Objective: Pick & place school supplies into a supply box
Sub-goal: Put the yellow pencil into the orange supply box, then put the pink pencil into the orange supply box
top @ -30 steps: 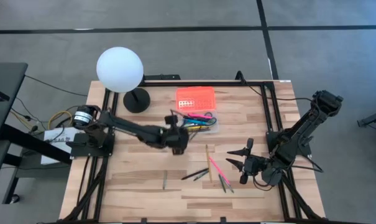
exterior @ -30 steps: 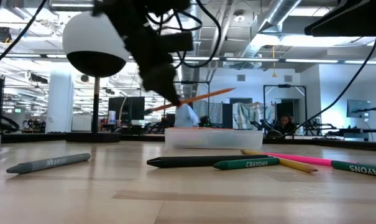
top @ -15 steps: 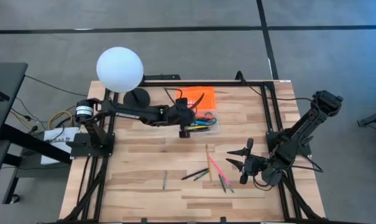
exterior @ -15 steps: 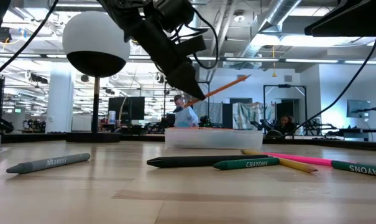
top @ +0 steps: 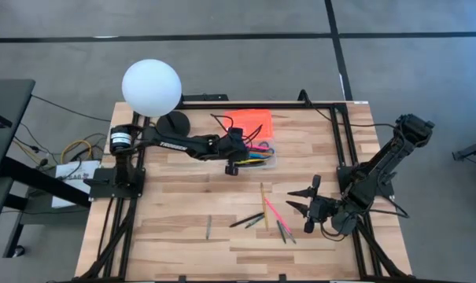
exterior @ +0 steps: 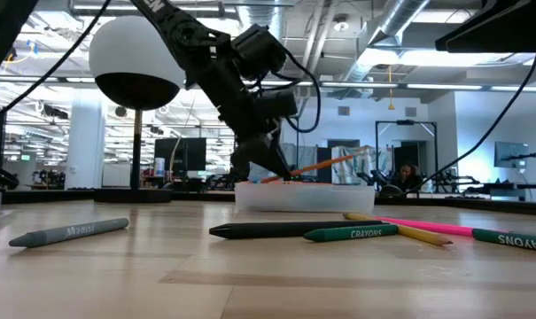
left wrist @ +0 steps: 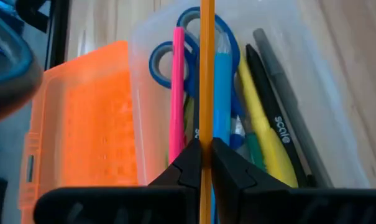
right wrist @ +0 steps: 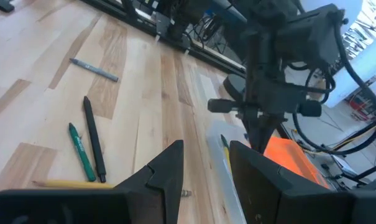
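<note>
Over the past second the left gripper (left wrist: 200, 165) has swung from mid-table back to the box (top: 263, 159) and come down, its jaws pinching an orange pencil (left wrist: 206, 74) that now hangs lengthwise just above the clear base. Below it lie a pink pen (left wrist: 177, 93), a blue pen (left wrist: 222, 93), a yellow marker (left wrist: 259, 124), a black pen (left wrist: 271, 106) and the blue-handled scissors (left wrist: 166, 59), with the orange lid (top: 249, 119) folded open behind. In the low view the pencil's far end has dipped from well above the box to nearer the rim, though still above it, which suggests the drop is close, though the grip has not let go. The right gripper (top: 310, 203) waits near the table's right front, jaws spread and holding nothing. On the wood, well apart from the box, remain a black crayon (exterior: 268, 229), a green crayon (exterior: 352, 234), a grey one (exterior: 68, 232), a pink pen (top: 272, 211) and a few more. The globe lamp (top: 152, 88) stands at the far left corner.
</note>
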